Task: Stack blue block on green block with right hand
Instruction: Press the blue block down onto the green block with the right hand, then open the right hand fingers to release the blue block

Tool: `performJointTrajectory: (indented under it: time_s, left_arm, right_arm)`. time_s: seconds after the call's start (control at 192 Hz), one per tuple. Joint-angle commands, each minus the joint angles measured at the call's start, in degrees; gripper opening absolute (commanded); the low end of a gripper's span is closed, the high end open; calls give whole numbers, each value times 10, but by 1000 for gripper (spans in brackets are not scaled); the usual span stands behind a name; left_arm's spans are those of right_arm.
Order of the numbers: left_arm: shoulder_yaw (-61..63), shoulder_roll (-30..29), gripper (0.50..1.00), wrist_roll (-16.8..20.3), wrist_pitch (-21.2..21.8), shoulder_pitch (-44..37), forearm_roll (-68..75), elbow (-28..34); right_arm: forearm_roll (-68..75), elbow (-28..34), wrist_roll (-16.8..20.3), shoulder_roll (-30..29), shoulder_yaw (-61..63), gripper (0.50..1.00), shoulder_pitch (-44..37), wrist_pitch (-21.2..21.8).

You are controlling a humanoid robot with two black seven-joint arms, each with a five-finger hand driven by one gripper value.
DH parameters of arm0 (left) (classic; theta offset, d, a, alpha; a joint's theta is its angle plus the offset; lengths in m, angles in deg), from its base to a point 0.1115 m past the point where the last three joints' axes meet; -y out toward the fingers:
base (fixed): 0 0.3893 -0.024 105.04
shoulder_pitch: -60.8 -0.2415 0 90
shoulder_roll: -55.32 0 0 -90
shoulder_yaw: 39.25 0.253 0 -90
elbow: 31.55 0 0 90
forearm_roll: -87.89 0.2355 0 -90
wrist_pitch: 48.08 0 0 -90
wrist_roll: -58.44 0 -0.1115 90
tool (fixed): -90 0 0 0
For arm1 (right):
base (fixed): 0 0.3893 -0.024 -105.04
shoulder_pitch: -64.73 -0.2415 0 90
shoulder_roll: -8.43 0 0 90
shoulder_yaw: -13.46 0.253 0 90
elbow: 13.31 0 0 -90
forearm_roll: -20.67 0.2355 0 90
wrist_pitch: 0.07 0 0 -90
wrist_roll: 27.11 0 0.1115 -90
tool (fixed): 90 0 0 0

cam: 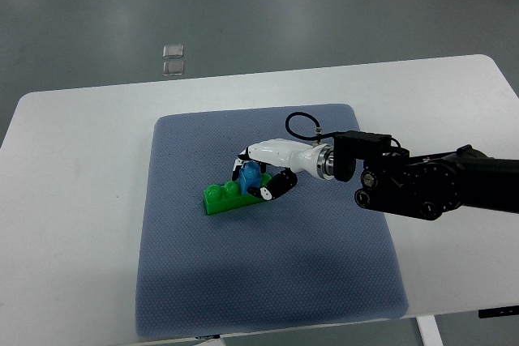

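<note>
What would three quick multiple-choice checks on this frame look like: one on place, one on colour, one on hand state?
1. Where does the green block lie?
A. on the bare white table
B. on the blue-grey mat
C. on the floor

2. What colour is the block inside the right hand?
A. red
B. yellow
C. blue

3. What is the right hand doing?
A. shut on the blue block
B. open and far from both blocks
C. resting off the table

Answers:
1. B, the green block lies wholly on the mat, near its middle.
2. C, blue shows between the fingers.
3. A, the fingers curl around the blue block, right above the green block.
</note>
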Motion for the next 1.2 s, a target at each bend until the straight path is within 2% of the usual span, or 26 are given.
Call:
performJointTrajectory:
  time_s: [0.0, 0.183, 0.271, 0.36, 0.412, 0.418, 0.47, 0.699, 0.825, 0.892, 1.195]
  left_arm:
    - [0, 0, 1000, 0, 0, -1, 0, 0]
    - [1, 0, 1000, 0, 0, -1, 0, 0]
    - [0, 0, 1000, 0, 0, -1, 0, 0]
    - [0, 0, 1000, 0, 0, -1, 0, 0]
    - [0, 0, 1000, 0, 0, -1, 0, 0]
    - [0, 0, 1000, 0, 0, -1, 0, 0]
    - [0, 0, 1000, 0, 0, -1, 0, 0]
    - [1, 0, 1000, 0, 0, -1, 0, 0]
    - [1, 0, 1000, 0, 0, -1, 0, 0]
    - [1, 0, 1000, 0, 0, -1, 0, 0]
    - [2, 0, 1000, 0, 0, -1, 0, -1]
  right_arm:
    - [0, 0, 0, -1, 0, 547, 2, 0]
    - [0, 0, -1, -2, 2, 552, 1, 0]
    - [1, 1, -1, 2, 6, 580, -2, 3]
    - [2, 2, -1, 5, 6, 676, -6, 4]
    - [2, 2, -1, 5, 6, 676, -6, 4]
    - [4, 2, -1, 5, 7, 707, -7, 4]
    - [6, 4, -1, 8, 8, 748, -8, 5]
    - [9, 9, -1, 17, 16, 852, -16, 7]
    - [10, 12, -1, 22, 22, 860, -18, 8]
    - [11, 17, 0, 25, 27, 889, -24, 19]
    - [16, 31, 0, 41, 47, 891, -35, 32]
